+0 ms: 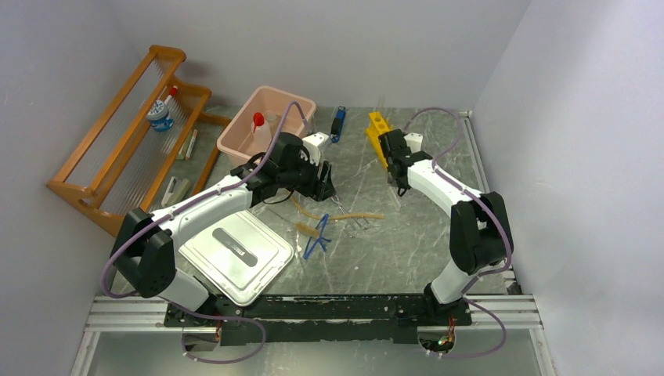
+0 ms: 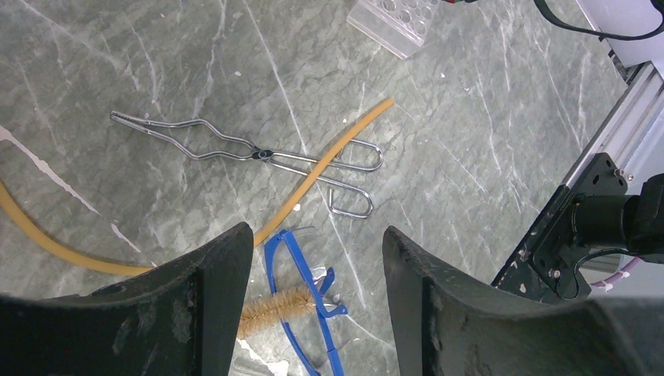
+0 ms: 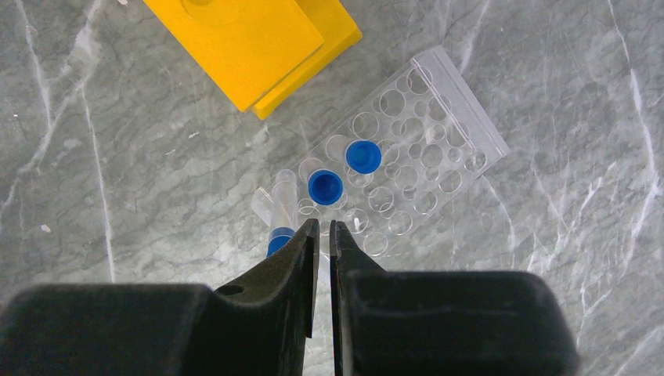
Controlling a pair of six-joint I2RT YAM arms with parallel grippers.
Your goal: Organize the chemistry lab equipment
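Note:
My left gripper (image 1: 322,186) (image 2: 317,243) is open and empty, hovering above metal tongs (image 2: 258,153) that cross a tan rubber hose (image 2: 329,160) (image 1: 348,215). Blue safety glasses (image 2: 305,286) (image 1: 317,239) and a bristle brush (image 2: 270,309) lie just below its jaws. My right gripper (image 1: 399,186) (image 3: 324,227) is shut and empty, above a clear holed tray (image 3: 438,149). The tray holds two blue-capped tubes (image 3: 325,186). A third tube (image 3: 282,215) lies beside the tray, by the left finger. A white red-capped squeeze bottle (image 1: 258,125) stands in the pink tub (image 1: 235,141).
The yellow holed rack (image 1: 378,129) (image 3: 250,39) stands just behind the right gripper. The grey-white lid (image 1: 239,254) lies at the front left. The wooden rack (image 1: 125,149) at the far left holds a small bottle (image 1: 160,117). A blue object (image 1: 338,121) lies beside the tub.

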